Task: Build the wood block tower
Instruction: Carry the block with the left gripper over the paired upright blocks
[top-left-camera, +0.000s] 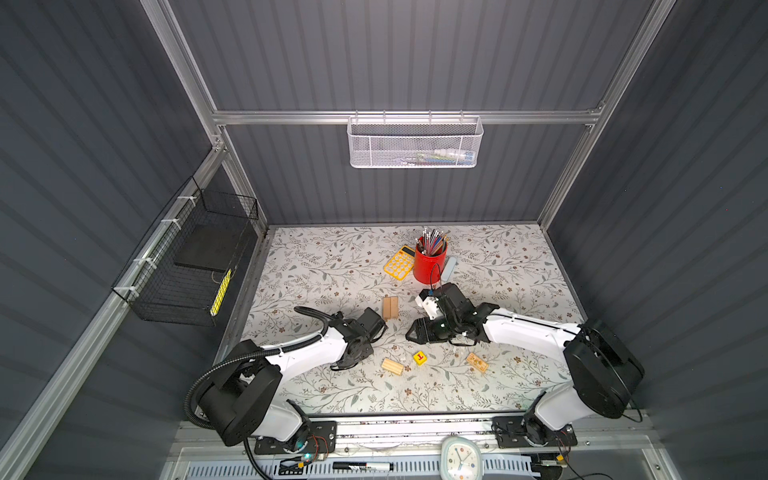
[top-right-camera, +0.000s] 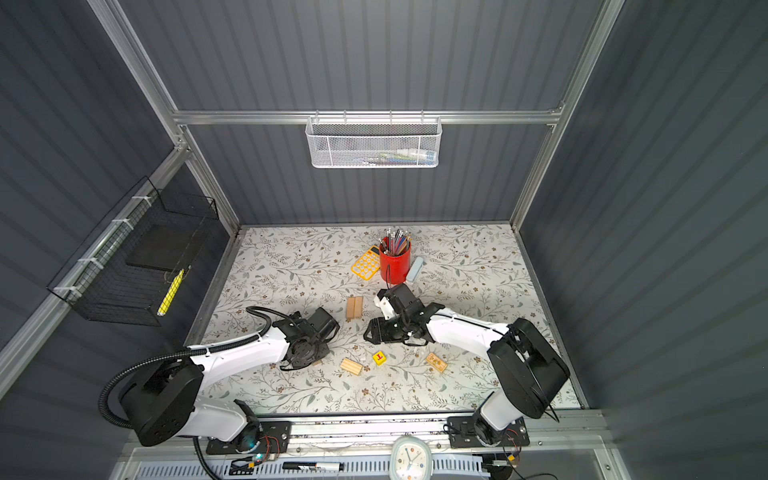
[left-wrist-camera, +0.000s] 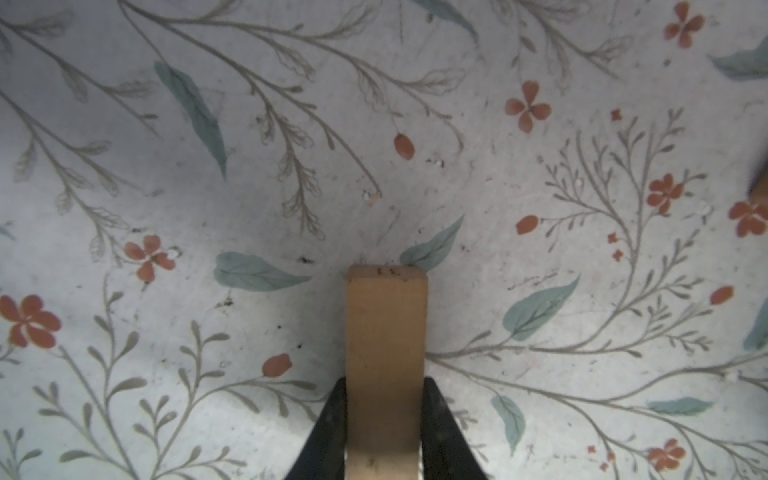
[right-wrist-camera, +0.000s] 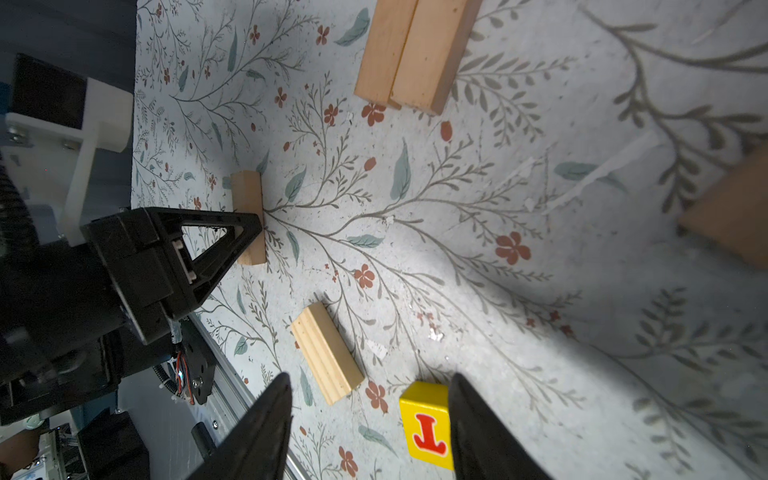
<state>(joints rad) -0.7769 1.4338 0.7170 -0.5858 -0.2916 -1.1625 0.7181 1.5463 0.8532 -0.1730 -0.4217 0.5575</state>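
Wood block tower (top-left-camera: 390, 308): two smooth pale oblongs lying side by side. Left claw (left-wrist-camera: 384, 384) pinches another square-edged plank (left-wrist-camera: 386, 328); right claw (right-wrist-camera: 370, 378) gapes empty.

Down low, the left arm (top-left-camera: 307, 353), left jaws pinching a wooden block (left-wrist-camera: 386, 353); right arm (top-left-camera: 528, 332) angled inward, right jaws parted.

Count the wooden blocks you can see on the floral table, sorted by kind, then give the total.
Plain oblong blocks: 4, one gripped by the left gripper
Ridged block: 1
Yellow lettered cube: 1
Patterned tan block: 1
Total: 7
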